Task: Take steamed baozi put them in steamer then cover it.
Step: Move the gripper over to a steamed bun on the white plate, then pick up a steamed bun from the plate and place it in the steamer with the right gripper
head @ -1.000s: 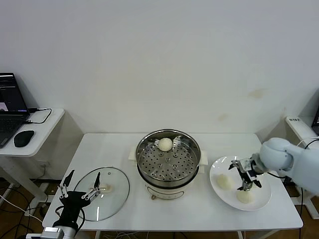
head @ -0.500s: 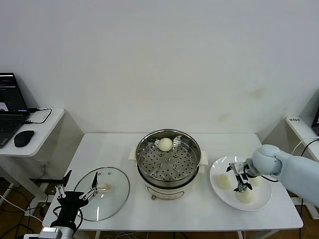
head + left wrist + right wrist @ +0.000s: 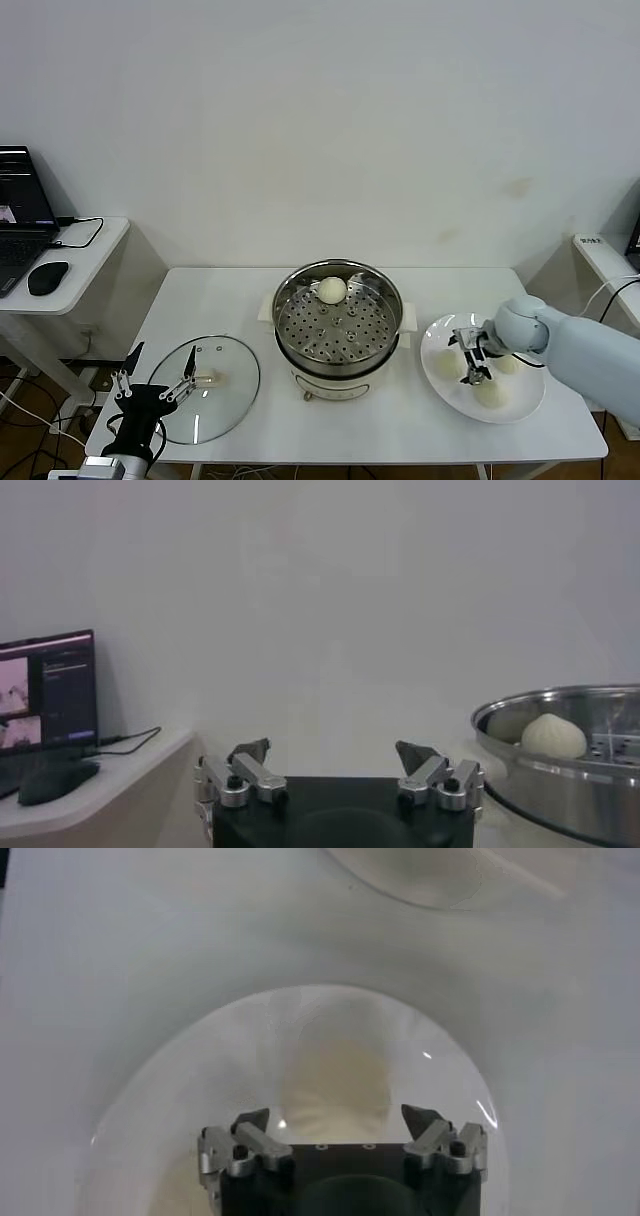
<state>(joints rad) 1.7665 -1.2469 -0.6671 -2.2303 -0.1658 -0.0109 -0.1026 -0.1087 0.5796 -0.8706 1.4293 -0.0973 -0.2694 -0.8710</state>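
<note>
1. The right gripper point(image 3: 467, 355) is hanging over the white plate point(image 3: 435, 372) at the counter's point(image 3: 400, 420) right end, its fingers spread open around one steamed baozi point(image 3: 335, 1088) without yet pinching it.
2. Three buns are sitting on that plate: one point(image 3: 447, 364) under the gripper, one point(image 3: 489, 394) nearer the front edge, one point(image 3: 507, 364) partly hidden behind the arm.
3. A fourth bun point(image 3: 331, 290) is lying at the back of the steamer point(image 3: 338, 322), which is standing uncovered at the counter's centre.
4. The cover point(image 3: 205, 374) is lying flat on the counter, left of the steamer.
5. The left gripper point(image 3: 155, 384) is waiting wide open and empty at the front left corner, beside the cover.
</note>
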